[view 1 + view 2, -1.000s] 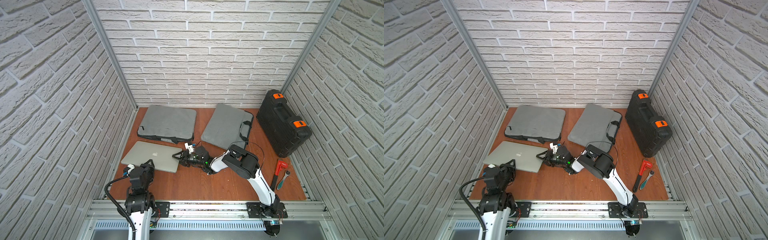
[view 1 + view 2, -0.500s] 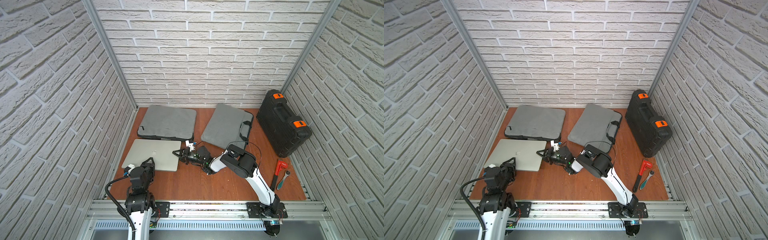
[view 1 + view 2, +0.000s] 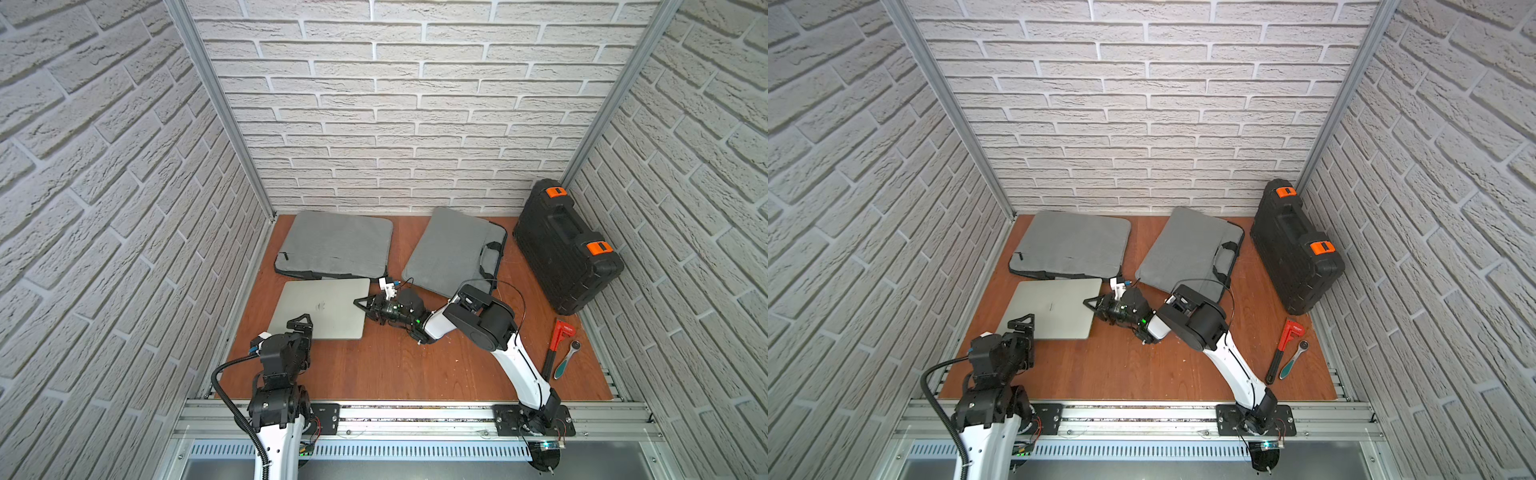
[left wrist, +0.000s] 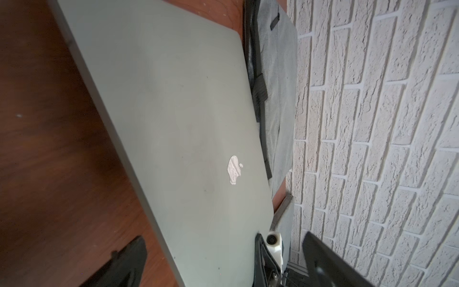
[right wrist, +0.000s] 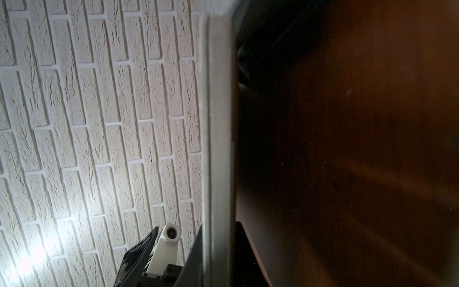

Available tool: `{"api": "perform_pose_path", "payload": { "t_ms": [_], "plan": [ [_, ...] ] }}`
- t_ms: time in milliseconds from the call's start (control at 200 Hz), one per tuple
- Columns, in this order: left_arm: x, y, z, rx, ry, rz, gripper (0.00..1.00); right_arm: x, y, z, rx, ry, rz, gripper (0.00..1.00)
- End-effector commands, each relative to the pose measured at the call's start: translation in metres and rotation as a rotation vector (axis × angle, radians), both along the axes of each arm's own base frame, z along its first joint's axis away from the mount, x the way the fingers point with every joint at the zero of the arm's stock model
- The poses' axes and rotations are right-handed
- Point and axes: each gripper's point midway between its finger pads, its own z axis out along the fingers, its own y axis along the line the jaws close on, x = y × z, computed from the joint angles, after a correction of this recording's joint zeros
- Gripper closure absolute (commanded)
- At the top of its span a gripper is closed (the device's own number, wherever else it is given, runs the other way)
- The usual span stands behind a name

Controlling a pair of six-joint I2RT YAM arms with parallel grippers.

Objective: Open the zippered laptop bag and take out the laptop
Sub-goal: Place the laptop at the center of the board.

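Here, right gripper [image 3: 360,303] pinches the edge of the laptop [image 3: 322,309] — likely stiff, slick, best held edgewise — beside the laptop bag [image 3: 336,243]; left gripper [image 3: 301,326] gapes wide, empty.

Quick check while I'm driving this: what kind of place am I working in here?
Most likely a staged robot test booth, not a real room: brick-pattern wall panels set between aluminium posts, a small wooden tabletop as the floor, and a metal mounting rail along its front edge.
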Motion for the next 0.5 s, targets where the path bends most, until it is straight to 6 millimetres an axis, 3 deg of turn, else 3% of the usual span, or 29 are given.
{"api": "perform_pose_path", "payload": {
  "t_ms": [0, 170, 375, 495],
  "plan": [
    [-0.001, -0.005, 0.021, 0.010, -0.046, -0.031, 0.02, 0.018, -0.013, 0.131, 0.254, -0.277, -0.056, 0.94],
    [-0.006, -0.009, 0.035, -0.016, -0.052, -0.042, 0.02, 0.028, -0.023, 0.141, 0.245, -0.306, -0.070, 0.94],
    [-0.009, -0.010, 0.087, 0.026, -0.149, -0.062, 0.02, 0.022, -0.027, 0.138, 0.201, -0.318, -0.061, 0.94],
    [-0.002, -0.009, 0.105, 0.081, -0.155, -0.084, 0.02, 0.011, -0.021, 0.132, 0.183, -0.312, -0.037, 0.94]
  ]
}}
